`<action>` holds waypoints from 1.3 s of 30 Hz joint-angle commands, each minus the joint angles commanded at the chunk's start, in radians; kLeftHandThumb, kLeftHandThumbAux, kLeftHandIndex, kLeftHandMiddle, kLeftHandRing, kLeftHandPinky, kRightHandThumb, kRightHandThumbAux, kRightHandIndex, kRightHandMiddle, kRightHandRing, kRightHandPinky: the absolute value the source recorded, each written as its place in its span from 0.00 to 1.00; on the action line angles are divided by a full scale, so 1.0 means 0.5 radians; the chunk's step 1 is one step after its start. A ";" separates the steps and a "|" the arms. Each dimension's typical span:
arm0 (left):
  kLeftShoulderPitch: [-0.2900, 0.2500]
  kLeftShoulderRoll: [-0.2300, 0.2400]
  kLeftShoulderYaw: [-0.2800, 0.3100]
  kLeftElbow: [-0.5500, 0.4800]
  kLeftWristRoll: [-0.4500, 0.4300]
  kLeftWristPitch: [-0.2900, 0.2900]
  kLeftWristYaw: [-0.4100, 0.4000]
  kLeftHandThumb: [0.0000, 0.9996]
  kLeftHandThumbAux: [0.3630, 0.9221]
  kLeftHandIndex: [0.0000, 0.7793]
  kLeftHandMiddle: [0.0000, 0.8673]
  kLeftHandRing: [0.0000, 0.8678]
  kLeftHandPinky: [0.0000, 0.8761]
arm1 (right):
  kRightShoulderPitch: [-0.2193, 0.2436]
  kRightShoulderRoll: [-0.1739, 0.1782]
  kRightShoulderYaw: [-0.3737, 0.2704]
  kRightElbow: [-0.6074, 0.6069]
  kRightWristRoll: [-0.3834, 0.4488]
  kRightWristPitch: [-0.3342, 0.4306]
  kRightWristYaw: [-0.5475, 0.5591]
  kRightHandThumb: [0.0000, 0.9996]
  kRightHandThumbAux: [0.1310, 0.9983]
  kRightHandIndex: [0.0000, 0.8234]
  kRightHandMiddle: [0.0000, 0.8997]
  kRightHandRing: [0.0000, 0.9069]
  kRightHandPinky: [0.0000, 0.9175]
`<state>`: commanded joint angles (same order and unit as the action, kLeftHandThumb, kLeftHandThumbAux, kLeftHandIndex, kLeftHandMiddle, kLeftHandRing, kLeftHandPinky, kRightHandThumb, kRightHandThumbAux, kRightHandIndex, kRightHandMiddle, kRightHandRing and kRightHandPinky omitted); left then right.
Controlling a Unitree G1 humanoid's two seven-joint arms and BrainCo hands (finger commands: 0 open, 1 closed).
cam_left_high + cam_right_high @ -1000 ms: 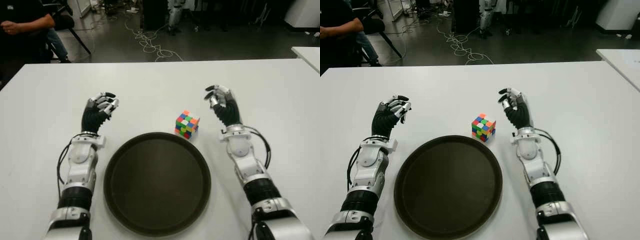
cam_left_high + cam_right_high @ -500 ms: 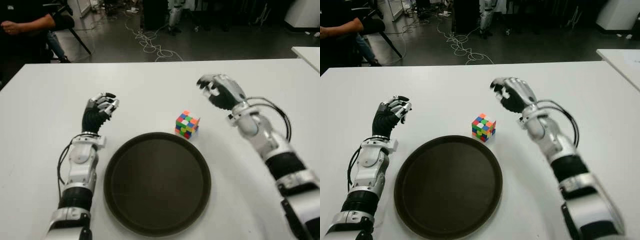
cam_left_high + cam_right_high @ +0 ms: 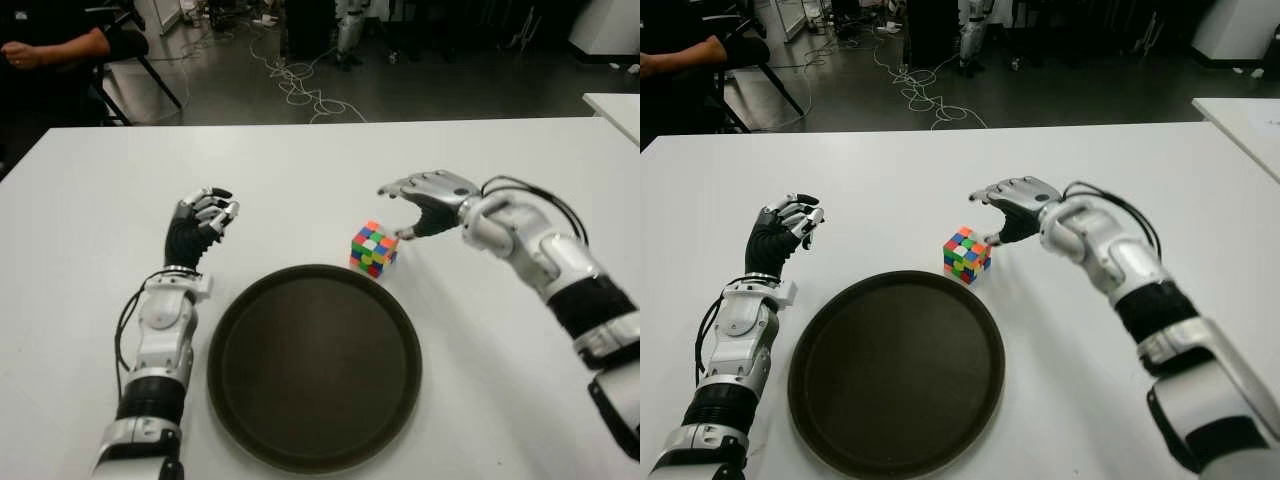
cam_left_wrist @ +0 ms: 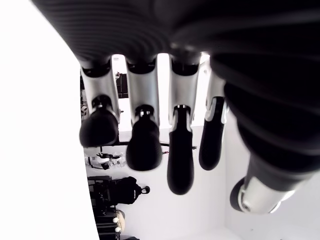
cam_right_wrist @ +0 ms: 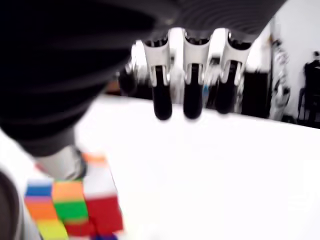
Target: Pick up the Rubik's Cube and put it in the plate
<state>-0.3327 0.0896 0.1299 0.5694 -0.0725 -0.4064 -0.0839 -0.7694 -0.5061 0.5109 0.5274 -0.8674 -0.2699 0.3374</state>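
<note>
While the Rubik's Cube [image 3: 374, 249] sits on the white bench [image 3: 300, 170] just beyond the far rim of the brown plate [image 3: 314, 365], the right robot hand [image 3: 425, 200] hovers spread at its right side, thumb seemingly touching it. Left robot hand [image 3: 200, 217] shows left of the plate, holding nothing.

A robotics lab: loose cables [image 3: 300, 85] on a dark floor [image 3: 420, 90], white worktables [image 3: 300, 160].

Flat white rectangular table [image 3: 90, 220]. On it: one multicoloured Rubik's Cube [image 3: 374, 248], just beside the right hand's thumb tip [image 3: 405, 234], below its spread fingers [image 3: 405, 186]; one round dark brown plate [image 3: 314, 366], just beside the cube, empty.
</note>
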 joint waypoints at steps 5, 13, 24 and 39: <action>0.002 0.002 -0.004 -0.001 0.013 -0.006 0.004 0.84 0.54 0.53 0.66 0.85 0.87 | -0.015 0.046 0.027 0.079 -0.007 0.052 -0.012 0.15 0.42 0.00 0.03 0.01 0.01; 0.012 0.005 -0.006 -0.016 0.027 -0.015 -0.004 0.84 0.54 0.53 0.66 0.85 0.87 | -0.017 0.090 0.019 0.149 0.030 0.113 -0.025 0.07 0.33 0.00 0.00 0.00 0.00; 0.010 0.007 -0.001 -0.019 0.009 -0.003 -0.023 0.84 0.54 0.53 0.66 0.84 0.87 | -0.051 0.130 0.024 0.282 0.039 0.093 -0.074 0.05 0.31 0.00 0.00 0.00 0.00; 0.012 0.000 0.008 -0.030 -0.023 0.012 -0.052 0.84 0.54 0.53 0.66 0.85 0.88 | -0.111 0.173 0.084 0.479 0.019 0.087 -0.175 0.01 0.36 0.00 0.00 0.00 0.00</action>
<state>-0.3267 0.0894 0.1338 0.5545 -0.0837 -0.4005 -0.1098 -0.8250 -0.4195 0.5529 0.7669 -0.8577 -0.2263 0.2497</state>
